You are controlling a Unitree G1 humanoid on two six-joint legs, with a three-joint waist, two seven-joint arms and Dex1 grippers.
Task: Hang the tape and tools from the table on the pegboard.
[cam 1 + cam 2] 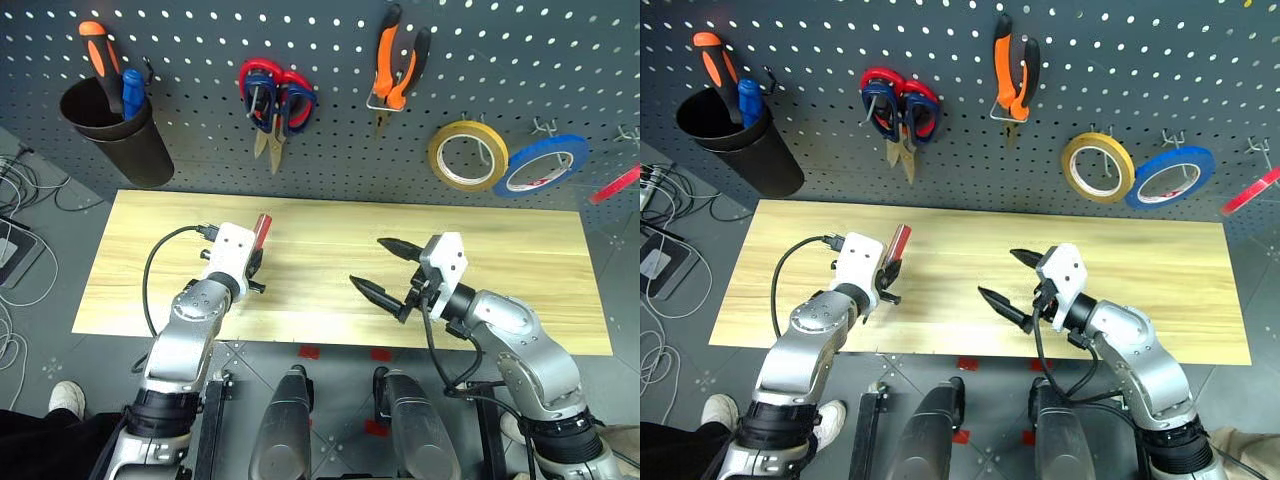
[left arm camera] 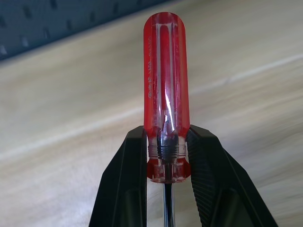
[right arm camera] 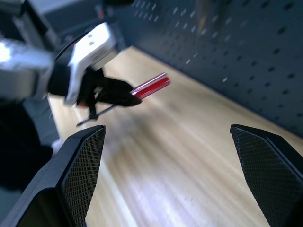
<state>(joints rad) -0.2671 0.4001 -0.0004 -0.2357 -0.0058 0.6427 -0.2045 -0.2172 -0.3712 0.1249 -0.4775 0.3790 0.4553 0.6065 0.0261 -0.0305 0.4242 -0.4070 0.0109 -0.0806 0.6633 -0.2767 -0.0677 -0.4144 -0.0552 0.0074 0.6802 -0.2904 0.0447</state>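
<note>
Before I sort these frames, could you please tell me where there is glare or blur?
Left wrist view: a bright glint runs down the screwdriver handle, with the table behind it soft. Right wrist view: the pegboard and left gripper are blurred.

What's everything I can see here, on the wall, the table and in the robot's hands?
pegboard: 1, dark grey, behind the table
cup: 1, black, pegboard's left end
screwdrivers in cup: 2, orange-and-black and blue
scissors: 2, red-handled and dark-blue-handled, hanging side by side
pliers: 1, orange-and-black, hanging
tape rolls: yellow, blue, red, hanging at right
table: 1, light wood
screwdriver: 1, red handle, in left gripper
cables: several, floor at left
left gripper: shut on screwdriver
right gripper: open, above the table
</note>
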